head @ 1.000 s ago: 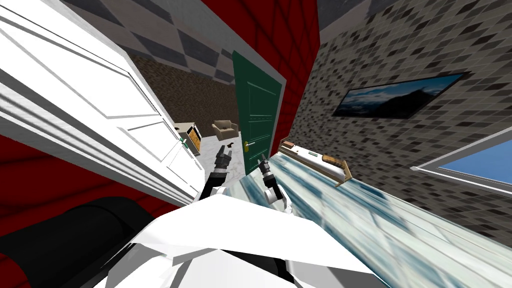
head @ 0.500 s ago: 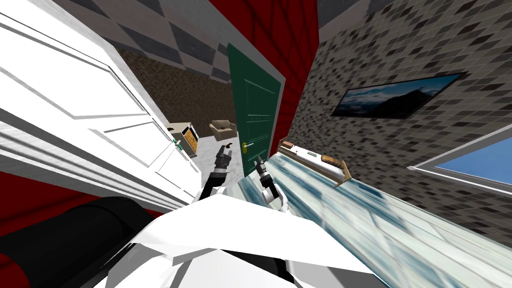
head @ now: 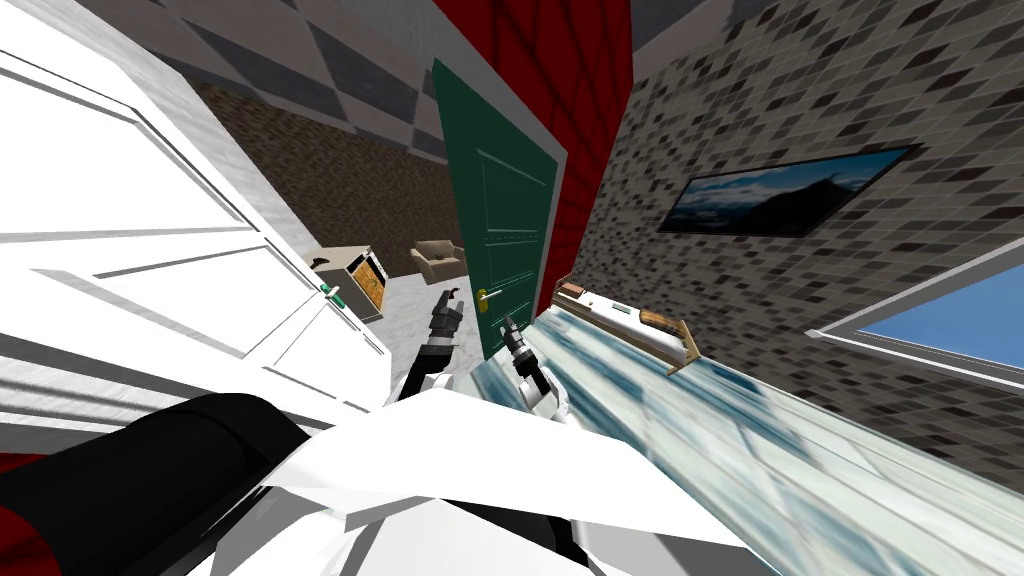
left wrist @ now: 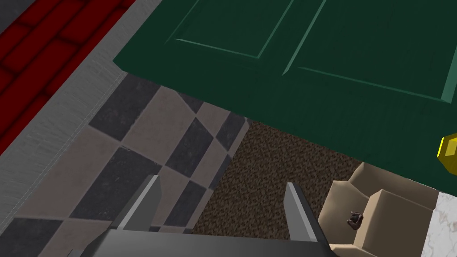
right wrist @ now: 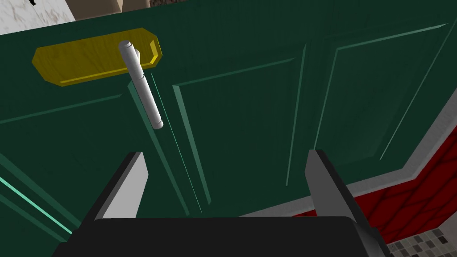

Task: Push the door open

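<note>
1. Head view: the green door point(head: 505, 215) stands in the upper middle of the frame. It is partly open, and an armchair point(head: 437, 260) shows through the gap to its left. A white door point(head: 150, 250) takes up the left side. Both arms reach forward in the centre. The left claw point(head: 452, 298) is in front of the gap and the right claw point(head: 508, 325) is just below the handle point(head: 487, 296).

2. Left wrist view: the left claw point(left wrist: 222, 180) is released, spread wide and holding nothing. It points past the door's free edge toward the armchair point(left wrist: 384, 214), with the door point(left wrist: 312, 53) beyond its tips. I judge that this arm is not doing the pushing.

3. Right wrist view: the right claw point(right wrist: 225, 154) is also released and empty, and it faces the door point(right wrist: 250, 111) squarely. The grey handle point(right wrist: 143, 84) on its yellow plate point(right wrist: 89, 60) lies beyond one fingertip. I cannot tell whether the claw touches the panel.

4. Judgement: the push is under way and the door is not yet fully swung. The next move calls for driving the right claw forward against the panel near the handle side and following the door's arc.
</note>
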